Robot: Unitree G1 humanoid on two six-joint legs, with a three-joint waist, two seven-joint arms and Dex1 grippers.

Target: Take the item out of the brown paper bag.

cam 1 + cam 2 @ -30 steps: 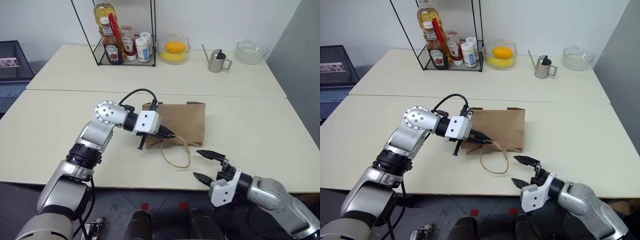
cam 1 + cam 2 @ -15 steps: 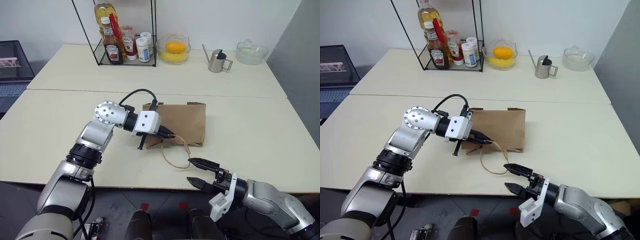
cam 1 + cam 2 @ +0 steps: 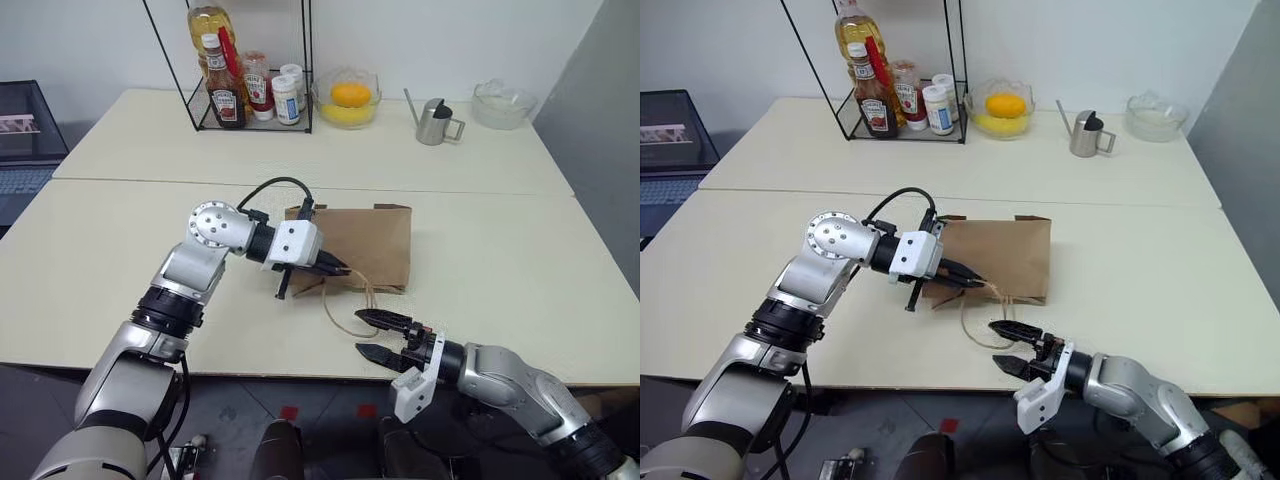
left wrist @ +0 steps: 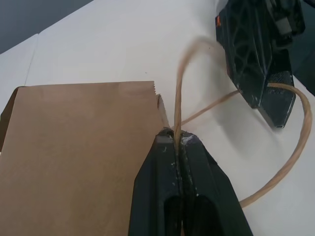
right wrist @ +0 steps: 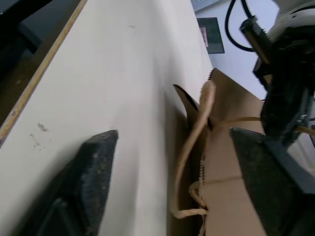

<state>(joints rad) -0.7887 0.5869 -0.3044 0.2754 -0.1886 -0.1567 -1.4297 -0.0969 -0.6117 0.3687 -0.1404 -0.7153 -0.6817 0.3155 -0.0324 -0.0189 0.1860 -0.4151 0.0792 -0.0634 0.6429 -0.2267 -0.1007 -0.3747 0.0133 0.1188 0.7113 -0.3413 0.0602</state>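
The brown paper bag (image 3: 365,243) lies flat on the table, its mouth toward the table's front edge. My left gripper (image 3: 345,271) is shut on one tan handle (image 4: 178,98) right at the bag's mouth. The other handle loops out over the table (image 3: 331,315). My right gripper (image 3: 366,334) is at the front edge, open, with that loop's far end between its fingers (image 5: 96,162). In the left wrist view the right gripper (image 4: 268,98) sits on the loop. The item is hidden.
At the back stand a wire rack (image 3: 240,85) with sauce and oil bottles, a glass bowl of yellow fruit (image 3: 346,98), a metal pitcher (image 3: 434,121) and another glass bowl (image 3: 503,103). A laptop (image 3: 25,150) sits far left. The front table edge (image 3: 300,375) runs under my right gripper.
My right gripper has slid left along the front edge up to the handle loop, and its fingers have narrowed somewhat. The left arm and the bag have stayed put.
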